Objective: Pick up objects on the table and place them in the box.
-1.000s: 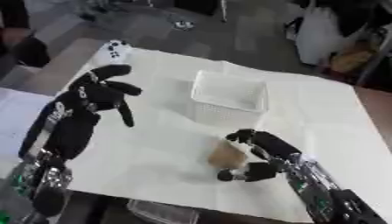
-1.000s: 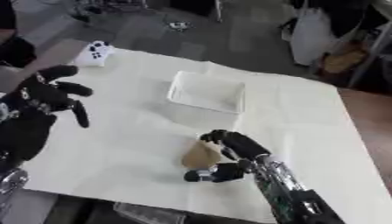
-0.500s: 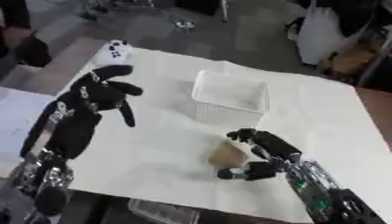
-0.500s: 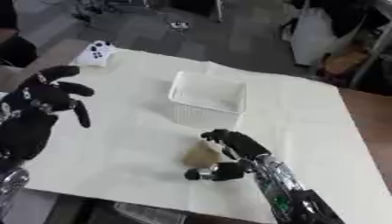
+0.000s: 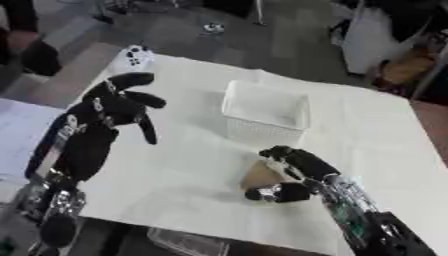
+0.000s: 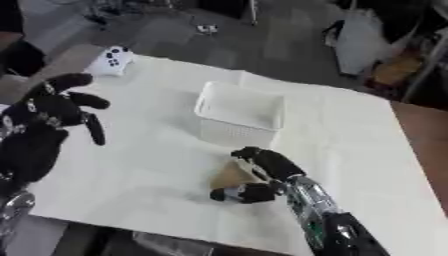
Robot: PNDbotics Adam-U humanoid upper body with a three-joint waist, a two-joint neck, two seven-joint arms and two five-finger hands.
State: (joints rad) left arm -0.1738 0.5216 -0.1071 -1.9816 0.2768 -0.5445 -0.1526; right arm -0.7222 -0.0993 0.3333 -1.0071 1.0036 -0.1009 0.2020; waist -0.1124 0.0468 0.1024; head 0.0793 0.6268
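Fingers on our right hand (image 5: 293, 172) are open either side of the tan lump (image 5: 260, 174), thumb coming in from the near side, fingers over the top and far side. Looks like no pinch/wrap on it yet, the lump is just sitting there on the cloth w/ the hand open round it. It's near the front of the table (image 5: 385, 130), a bit right of centre, and the white basket (image 5: 265, 114) is just beyond it, about straight ahead.

Our left hand (image 5: 118, 102) hangs over the left side of the table, fingers spread and relaxed, holding nothing. White game controller (image 5: 135, 56) sits at the far left corner, well apart from everything else.

What could go wrong imo:
- lump looks wedge shaped, so it could squirt out of the grip on the lift if thumb and fingers aren't opposite each other
- basket wall is right in the path, so carrying low could clip the near rim and shove or tip the basket
- letting go too early = lump lands on the cloth beside the basket, not in it
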